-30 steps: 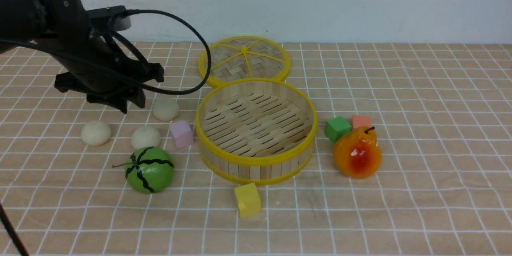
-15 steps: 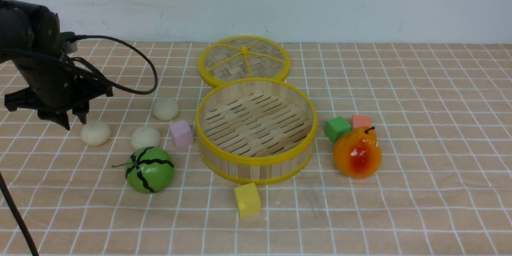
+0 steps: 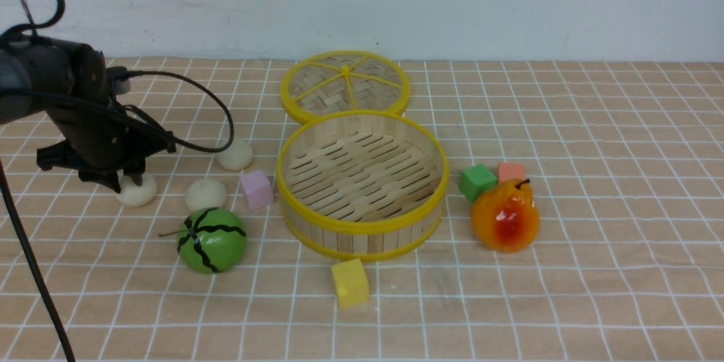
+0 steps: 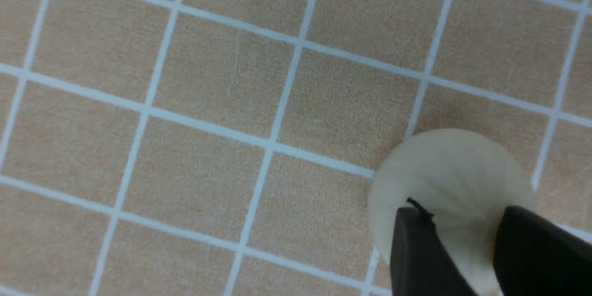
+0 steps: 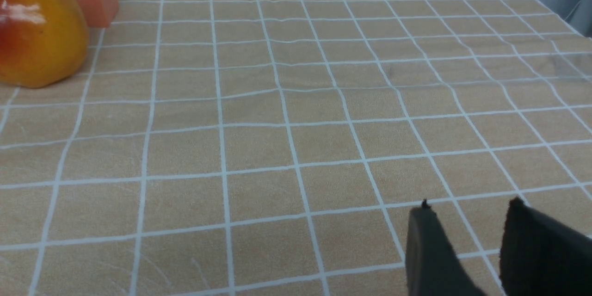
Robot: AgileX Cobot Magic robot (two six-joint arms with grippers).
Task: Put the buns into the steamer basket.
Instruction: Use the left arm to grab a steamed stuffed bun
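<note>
Left gripper (image 3: 129, 181) perhaps astride cream bun (image 3: 137, 194)

Leftmost bun (image 3: 136, 197) top hidden by left jaws

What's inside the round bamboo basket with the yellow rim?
Nothing lies in the steamer basket; only its bare slatted floor shows. Its near wall hides a thin strip of the floor at the front, so that bit cannot be seen.
</note>
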